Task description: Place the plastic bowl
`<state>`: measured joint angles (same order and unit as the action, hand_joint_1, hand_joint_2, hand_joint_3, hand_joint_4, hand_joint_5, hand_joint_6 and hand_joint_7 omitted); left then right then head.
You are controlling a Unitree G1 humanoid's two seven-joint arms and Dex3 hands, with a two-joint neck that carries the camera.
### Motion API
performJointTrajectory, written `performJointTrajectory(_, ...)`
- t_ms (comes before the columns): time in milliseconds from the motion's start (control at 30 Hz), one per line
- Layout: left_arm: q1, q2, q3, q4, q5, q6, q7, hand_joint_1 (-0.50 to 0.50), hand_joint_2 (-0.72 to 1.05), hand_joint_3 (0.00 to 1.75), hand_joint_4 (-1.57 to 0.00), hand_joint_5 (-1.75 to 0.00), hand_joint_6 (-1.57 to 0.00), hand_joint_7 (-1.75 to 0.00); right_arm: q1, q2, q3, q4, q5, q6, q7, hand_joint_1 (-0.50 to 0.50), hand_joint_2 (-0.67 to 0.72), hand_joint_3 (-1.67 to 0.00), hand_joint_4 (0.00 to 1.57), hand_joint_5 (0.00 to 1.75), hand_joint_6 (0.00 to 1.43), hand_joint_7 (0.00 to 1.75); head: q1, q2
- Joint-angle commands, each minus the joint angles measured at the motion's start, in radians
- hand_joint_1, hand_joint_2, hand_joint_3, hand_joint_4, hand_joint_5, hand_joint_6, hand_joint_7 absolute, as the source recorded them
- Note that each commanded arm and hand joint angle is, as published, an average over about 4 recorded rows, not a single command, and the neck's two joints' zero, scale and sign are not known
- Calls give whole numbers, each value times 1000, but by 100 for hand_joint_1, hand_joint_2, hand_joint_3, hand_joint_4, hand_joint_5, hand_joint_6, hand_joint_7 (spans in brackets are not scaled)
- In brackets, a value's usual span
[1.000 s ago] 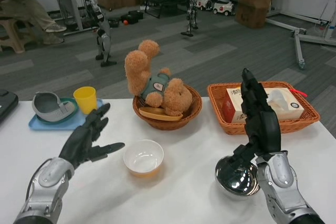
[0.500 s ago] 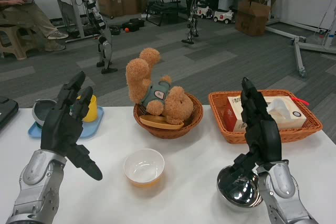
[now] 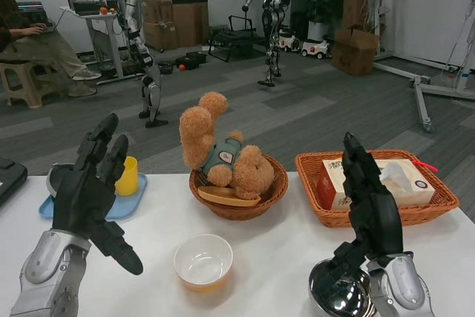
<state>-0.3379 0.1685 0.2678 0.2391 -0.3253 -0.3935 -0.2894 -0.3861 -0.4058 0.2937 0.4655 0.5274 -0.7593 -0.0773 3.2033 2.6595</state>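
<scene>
The bowl sits upright and empty on the table, low in the middle, with neither hand touching it. By that I judge it is either already set down or not yet picked up; these views cannot settle which.

The left hand is raised at 9 o'clock from the bowl, fingers spread wide, holding nothing. The right hand stands at 3 o'clock, fingers extended upward and empty as well. Its thumb reaches down toward a steel bowl at 4 o'clock, though I cannot tell whether it touches the rim.

Containers:
- A round basket at 12 o'clock from the bowl holds a teddy bear, tipped head-down, and a flat wooden piece.
- A wide basket at 2 o'clock holds a tissue box and a red packet.
- A blue tray at 10 o'clock carries a yellow cup and a grey object, partly hidden behind the left hand.

A person sits at a desk far off at 11 o'clock.
</scene>
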Motion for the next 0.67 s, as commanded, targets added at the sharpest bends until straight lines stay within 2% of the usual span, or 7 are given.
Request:
performJointTrajectory(33,10,13,-5,-9,-10,8,3,-50,-72,0,0,0,0,-21,-5,-7,-1,-13,6,-6,1,-46,72,0,0,0,0,7,-3,-1)
performJointTrajectory(667,10,14,-17,-9,-11,15,1,-50,-72,0,0,0,0,-21,-2,-4,-4,-21,8,-8,1,-46,72,0,0,0,0,7,-10,8)
